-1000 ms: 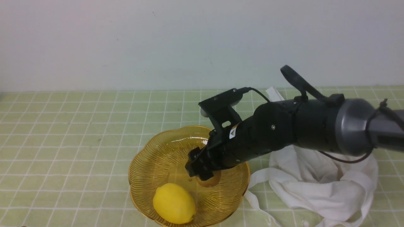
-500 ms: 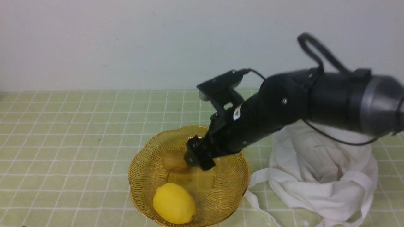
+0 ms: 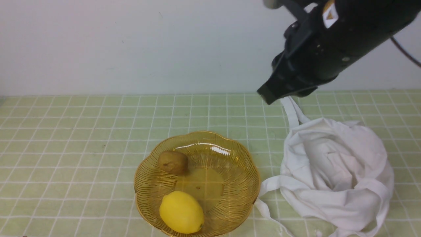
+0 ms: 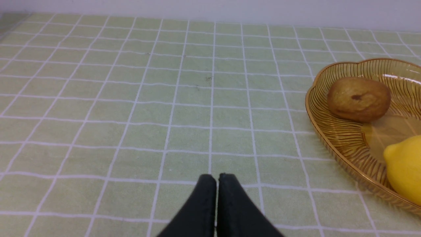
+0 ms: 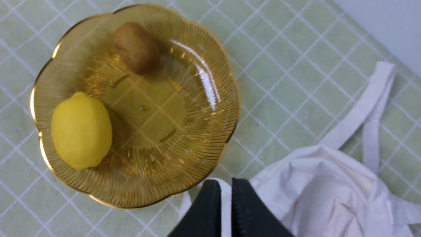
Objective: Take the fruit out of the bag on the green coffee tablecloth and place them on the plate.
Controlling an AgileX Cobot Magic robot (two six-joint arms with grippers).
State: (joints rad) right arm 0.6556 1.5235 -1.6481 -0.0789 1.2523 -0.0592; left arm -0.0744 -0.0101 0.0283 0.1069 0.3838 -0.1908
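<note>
Fruit (image 3: 172, 162) lies free in the plate (image 3: 245, 164), on the far left part of the ribbed bowl, apart from the lemon (image 3: 181, 212), which sits at the near side. One second ago the fruit was under the right gripper, more to the right in the plate; half a second ago it was already near its present place, just beside the fingers. The lemon has not moved.

The right gripper (image 5: 226, 184) has gone up and to the right, and it now hangs high above the far strap (image 3: 291, 110) of the bag (image 3: 335, 171). Its fingers are almost pressed together (only a thin slit shows between them) and they carry nothing. The bag, before half covered by the arm, now shows as a crumpled heap on the green coffee tablecloth (image 3: 82, 138), right of the plate.

The right arm is cut off by the top and right edges of the front view. The folds of the bag hide its inside, so I cannot tell if something is in it. Of the left gripper (image 4: 216, 179) only the two tips show, closed together over bare cloth, left of the plate.
</note>
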